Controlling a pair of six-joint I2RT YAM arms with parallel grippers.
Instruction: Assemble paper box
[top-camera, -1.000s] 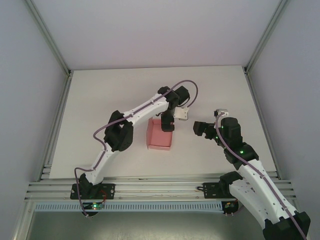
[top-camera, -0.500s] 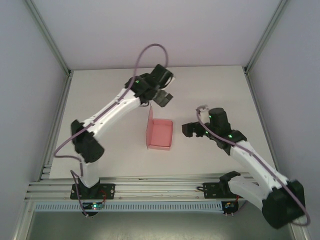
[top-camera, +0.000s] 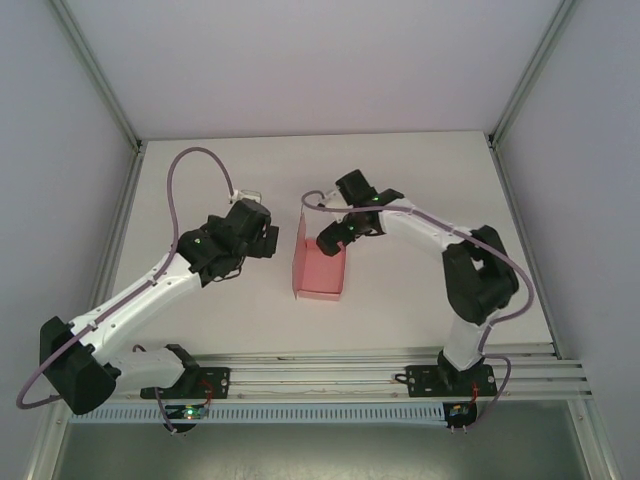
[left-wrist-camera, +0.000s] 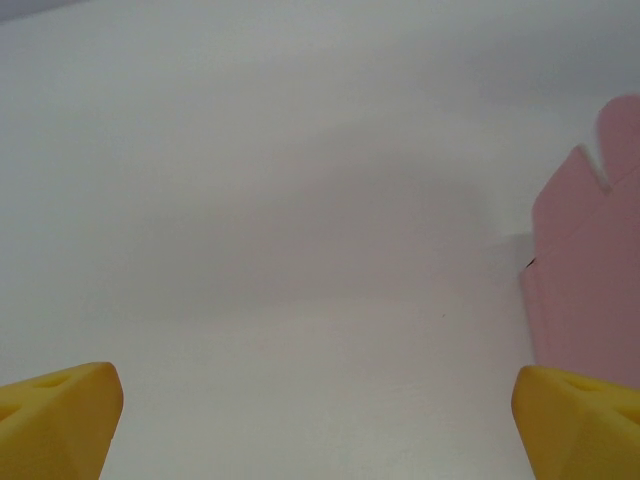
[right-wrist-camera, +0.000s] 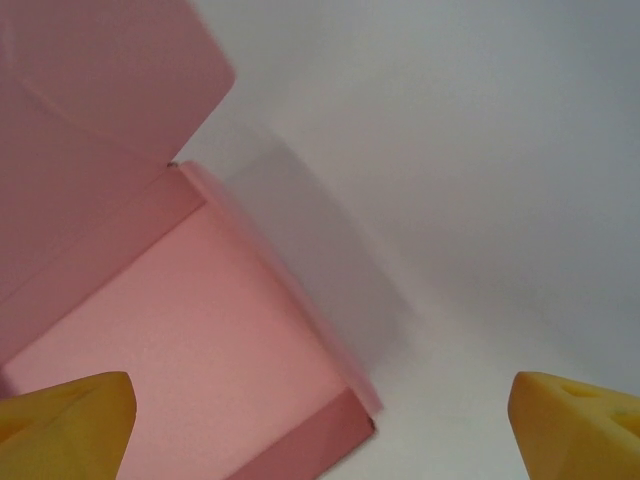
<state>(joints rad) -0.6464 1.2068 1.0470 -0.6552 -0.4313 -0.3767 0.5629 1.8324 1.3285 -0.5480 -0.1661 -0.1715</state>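
Right pincer (top-camera: 337, 237) hangs wide open and empty over the far end of the paper box (top-camera: 320, 270). In its wrist view the pink tray floor lies under and to the left of its yellow pads (right-wrist-camera: 62, 418), with the tall lid panel (right-wrist-camera: 90, 100) standing up and to the left. Left pincer (top-camera: 262, 240) is equally wide open and holds nothing, high over the counter (top-camera: 420, 170). The box stands off to its right, apart from it.

I judge the step in hand to be turning the box so its open lid lies at the far side. I would grip the tray's wall with the right pincer and turn the box slowly. The left pincer should keep clear so the thin card neither catches nor buckles.
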